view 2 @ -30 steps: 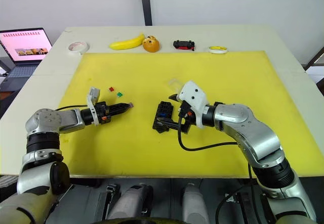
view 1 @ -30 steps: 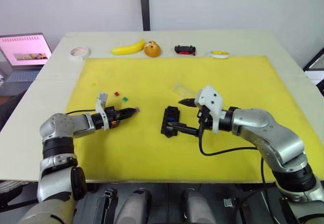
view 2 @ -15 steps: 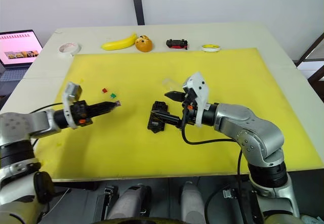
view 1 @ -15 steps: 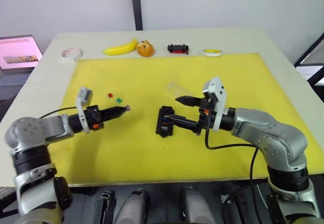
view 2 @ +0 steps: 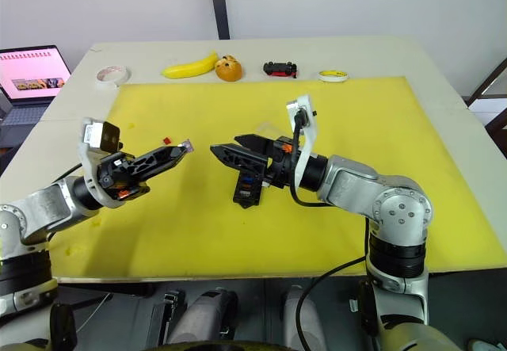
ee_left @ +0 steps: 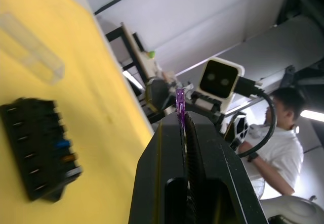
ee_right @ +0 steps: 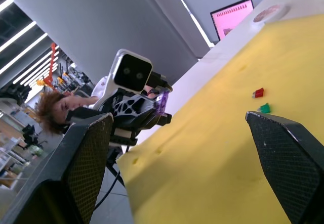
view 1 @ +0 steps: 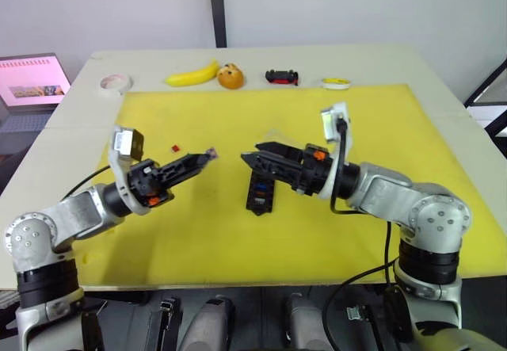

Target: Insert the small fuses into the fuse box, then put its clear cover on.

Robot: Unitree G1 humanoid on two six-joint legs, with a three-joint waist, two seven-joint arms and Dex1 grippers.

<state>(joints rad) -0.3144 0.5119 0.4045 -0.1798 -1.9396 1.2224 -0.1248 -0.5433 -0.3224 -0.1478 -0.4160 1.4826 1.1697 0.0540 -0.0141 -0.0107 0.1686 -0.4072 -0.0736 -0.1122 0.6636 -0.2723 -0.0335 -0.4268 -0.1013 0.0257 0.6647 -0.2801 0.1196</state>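
Note:
My left gripper [view 1: 207, 155] is shut on a purple fuse [ee_left: 179, 98] and is raised above the yellow mat [view 1: 380, 129]. My right gripper [view 1: 249, 152] hangs open and holds nothing. Its tips point at the left gripper across a short gap, above the fuse box [view 1: 261, 193]. The fuse box is a black block lying on the mat, with a blue fuse [ee_left: 62, 144] and an orange one in its slots. The clear cover [ee_left: 30, 39] lies on the mat beyond the box. A red fuse [view 1: 176, 146] and a green fuse [ee_right: 264, 107] lie loose on the mat near the left gripper.
Along the table's far edge are a banana [view 1: 192, 74], an orange [view 1: 231, 77], a toy car [view 1: 282, 75] and two tape rolls [view 1: 115, 84] [view 1: 337, 83]. A laptop [view 1: 32, 82] stands at the far left. A person [ee_left: 276, 133] is behind the robot.
Both arms have risen off the mat and their tips have drawn closer together above the fuse box. The left gripper still holds the purple fuse. The camera has shifted too.

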